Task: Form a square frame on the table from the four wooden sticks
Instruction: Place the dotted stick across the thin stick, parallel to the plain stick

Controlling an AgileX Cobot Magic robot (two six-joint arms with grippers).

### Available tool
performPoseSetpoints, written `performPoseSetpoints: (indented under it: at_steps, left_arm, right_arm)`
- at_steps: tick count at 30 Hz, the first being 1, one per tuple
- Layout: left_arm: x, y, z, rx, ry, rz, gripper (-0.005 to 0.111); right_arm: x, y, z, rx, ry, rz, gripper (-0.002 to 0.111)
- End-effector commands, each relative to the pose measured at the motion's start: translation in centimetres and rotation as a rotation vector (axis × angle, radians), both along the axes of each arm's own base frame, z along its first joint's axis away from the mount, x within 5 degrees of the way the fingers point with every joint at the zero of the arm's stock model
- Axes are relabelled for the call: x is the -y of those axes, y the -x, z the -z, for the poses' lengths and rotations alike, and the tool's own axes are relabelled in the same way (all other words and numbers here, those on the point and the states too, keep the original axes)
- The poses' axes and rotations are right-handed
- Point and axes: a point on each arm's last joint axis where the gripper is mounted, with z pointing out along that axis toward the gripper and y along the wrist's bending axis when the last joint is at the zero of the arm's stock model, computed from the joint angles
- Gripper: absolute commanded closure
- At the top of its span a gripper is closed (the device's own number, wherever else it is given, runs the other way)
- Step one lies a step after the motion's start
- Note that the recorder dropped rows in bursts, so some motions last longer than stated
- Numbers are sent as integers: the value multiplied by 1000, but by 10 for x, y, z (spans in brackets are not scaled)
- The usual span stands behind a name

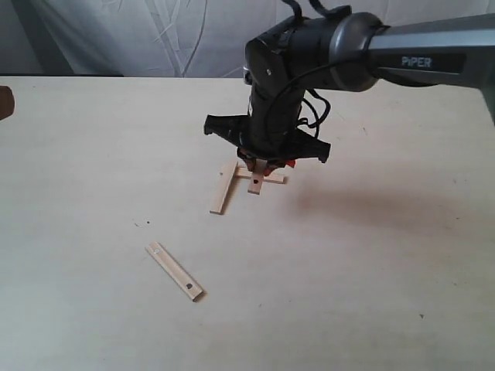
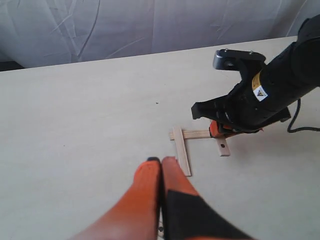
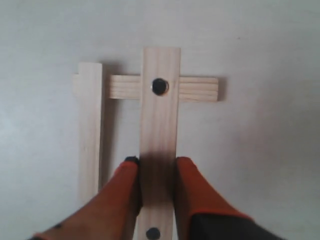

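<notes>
My right gripper (image 1: 261, 164) (image 3: 157, 164) is shut on a wooden stick (image 3: 160, 120), pinching its long edges. This stick is in the air above a second stick (image 3: 197, 89) (image 1: 272, 178). A third stick (image 3: 90, 135) (image 1: 223, 188) lies parallel to the held one and overlaps the cross stick's other end. In the left wrist view these three sticks (image 2: 182, 150) show as a partial frame under the right gripper (image 2: 225, 131). The fourth stick (image 1: 175, 270) lies alone on the table (image 1: 93, 178), nearer the front. My left gripper (image 2: 161, 161) is shut and empty, hovering short of the group; it is mostly out of the exterior view.
The right arm (image 1: 418, 54) reaches in from the upper right over the table. A small brown part of my left gripper shows at the exterior view's left edge. White cloth (image 1: 155, 31) hangs behind the table. A few dark specks (image 1: 143, 224) mark the tabletop.
</notes>
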Motion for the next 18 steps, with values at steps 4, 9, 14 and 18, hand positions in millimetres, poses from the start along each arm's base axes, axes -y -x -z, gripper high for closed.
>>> performPoseSetpoints:
  at_steps: [4,9,14,18]
  left_arm:
    - [0,1,1,8,1,3,107]
    - [0,1,1,8,1,3,107]
    - [0,1,1,8,1,3,107]
    - [0,1,1,8,1,3,107]
  right_arm:
    - [-2,-5,22,-49,51,-19,109]
    - [-2,-6,32,-63,72,-16,109]
    - [-1,-5,41,-94,97,-12,108]
    - [-1,-5,45,-103,97,11,87]
